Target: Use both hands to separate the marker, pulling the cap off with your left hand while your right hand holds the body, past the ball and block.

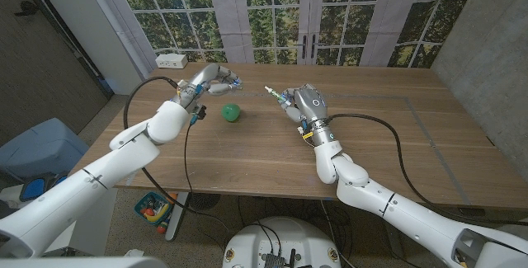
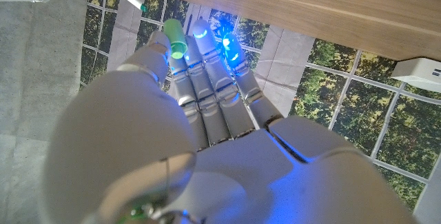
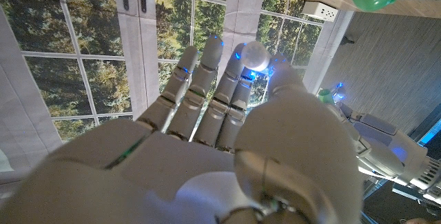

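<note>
Marker (image 1: 273, 93) over wooden table (image 1: 388, 144), tall windows (image 1: 272, 12)

Even indoor light, sharp frames

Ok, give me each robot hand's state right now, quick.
Left robot hand: holding the green marker cap.
Right robot hand: holding the marker body, cap off.
</note>
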Available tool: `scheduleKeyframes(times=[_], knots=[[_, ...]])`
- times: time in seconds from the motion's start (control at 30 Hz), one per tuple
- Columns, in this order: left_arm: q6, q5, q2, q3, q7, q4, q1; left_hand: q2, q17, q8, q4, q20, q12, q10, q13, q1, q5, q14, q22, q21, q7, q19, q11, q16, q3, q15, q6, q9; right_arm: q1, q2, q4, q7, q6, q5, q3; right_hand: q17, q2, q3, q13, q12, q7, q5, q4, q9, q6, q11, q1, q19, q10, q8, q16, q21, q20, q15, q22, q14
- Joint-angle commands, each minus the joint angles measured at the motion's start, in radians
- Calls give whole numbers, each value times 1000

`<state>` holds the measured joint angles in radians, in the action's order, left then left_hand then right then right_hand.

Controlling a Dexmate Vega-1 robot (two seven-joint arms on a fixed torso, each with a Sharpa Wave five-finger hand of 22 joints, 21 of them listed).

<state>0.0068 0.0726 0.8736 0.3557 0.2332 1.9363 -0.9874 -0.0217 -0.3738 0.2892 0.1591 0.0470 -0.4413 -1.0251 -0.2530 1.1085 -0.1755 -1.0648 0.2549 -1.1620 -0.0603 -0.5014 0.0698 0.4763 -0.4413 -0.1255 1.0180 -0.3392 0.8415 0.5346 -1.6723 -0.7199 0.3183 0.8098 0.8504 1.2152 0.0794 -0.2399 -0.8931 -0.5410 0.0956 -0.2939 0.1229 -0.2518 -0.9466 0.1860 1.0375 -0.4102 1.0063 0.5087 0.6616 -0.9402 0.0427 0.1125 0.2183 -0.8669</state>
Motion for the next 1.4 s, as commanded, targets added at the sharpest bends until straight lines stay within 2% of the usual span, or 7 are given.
scheduleKeyframes(times=[0.03, 0.47, 0.6, 0.8, 1.2, 1.4], knots=[[116, 118, 7, 30, 28, 42, -11, -66, -7, -2, -3, 141, 2, -133, -1, 59, -7, -51, -1, -8, 14, 18, 133, -8, 5, -112, 3, -2, 48, 23, -63, 61, 10, -25, -20, 2, 44, -3, 4, 8, 6, 5, 8, -77, -23, 19, 56, 6, 30, -1, -2, -8, 142, 114, 0, -12], [190, 175, 11, 77, -8, 62, 8, -65, -17, -9, -1, 137, 8, -134, 3, 53, -8, -39, -11, -10, 31, 42, 136, -14, 9, -113, 8, 2, 75, 27, -82, 99, 25, -33, -21, 1, 44, -4, 2, 10, -6, 13, 11, -69, -33, 15, 62, 8, 36, -2, -4, -20, 139, 113, -4, -15], [235, 203, 18, 97, -31, 75, 22, -63, -24, -20, 5, 128, 15, -140, 5, 56, -9, 46, -25, -5, 49, 115, 141, -53, 11, -115, 15, 6, 78, 25, -80, 104, 23, -39, -21, 1, 43, -3, 5, 12, -8, 15, 12, -66, -37, 11, 63, 11, 37, -2, -6, -22, 138, 113, -5, -15], [274, 231, 21, 121, -55, 83, 41, -65, -14, -29, 6, 116, 26, -147, 11, 58, -10, 128, -43, -4, 61, 162, 142, -99, 20, -117, 27, 11, 81, 18, -71, 102, 19, -50, -23, 1, 42, -3, 5, 13, -16, 19, 13, -61, -45, 8, 65, 10, 41, -3, -7, -29, 137, 114, -7, -16], [350, 312, 24, 184, -111, 96, 84, -66, 3, -35, 8, 120, 32, -161, 17, 63, -9, 152, -58, 0, 79, 176, 145, -122, 27, -117, 31, 15, 76, 6, -42, 109, 9, -77, -19, 0, 36, 5, 4, 17, -21, 27, 8, -51, -59, 7, 57, 11, 46, -4, -12, -42, 139, 110, -11, -16], [378, 349, 20, 215, -138, 96, 104, -66, 9, -37, 9, 114, 36, -166, 20, 67, -8, 160, -62, 6, 90, 190, 145, -129, 30, -117, 33, 16, 75, 1, -25, 111, 2, -95, -17, 0, 32, 8, 1, 18, -19, 29, 7, -50, -62, 7, 54, 13, 49, -4, -14, -48, 141, 110, -14, -15]])
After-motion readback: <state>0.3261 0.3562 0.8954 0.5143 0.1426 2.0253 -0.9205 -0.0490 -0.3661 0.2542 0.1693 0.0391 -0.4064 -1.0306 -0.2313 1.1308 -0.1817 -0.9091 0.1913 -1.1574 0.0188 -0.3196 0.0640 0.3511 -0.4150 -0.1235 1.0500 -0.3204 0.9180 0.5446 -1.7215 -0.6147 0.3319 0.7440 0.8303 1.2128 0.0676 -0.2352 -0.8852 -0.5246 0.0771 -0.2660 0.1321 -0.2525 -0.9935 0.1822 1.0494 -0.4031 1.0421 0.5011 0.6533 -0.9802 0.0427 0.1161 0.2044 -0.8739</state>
